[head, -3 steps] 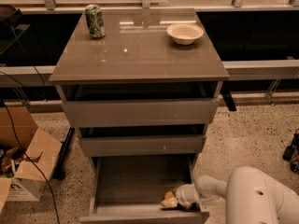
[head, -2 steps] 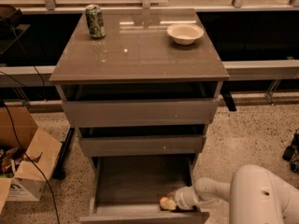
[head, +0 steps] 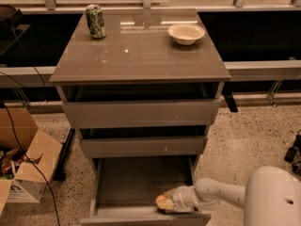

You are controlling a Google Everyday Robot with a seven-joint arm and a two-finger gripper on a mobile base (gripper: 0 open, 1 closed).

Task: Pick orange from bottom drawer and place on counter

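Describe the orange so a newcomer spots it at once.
Find the grey-brown cabinet and its open bottom drawer. At its front right, held in the white gripper, is the orange: the only small, round, bright thing there.

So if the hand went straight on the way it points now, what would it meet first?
The floor of the bottom drawer; the orange is already held in the fingers.
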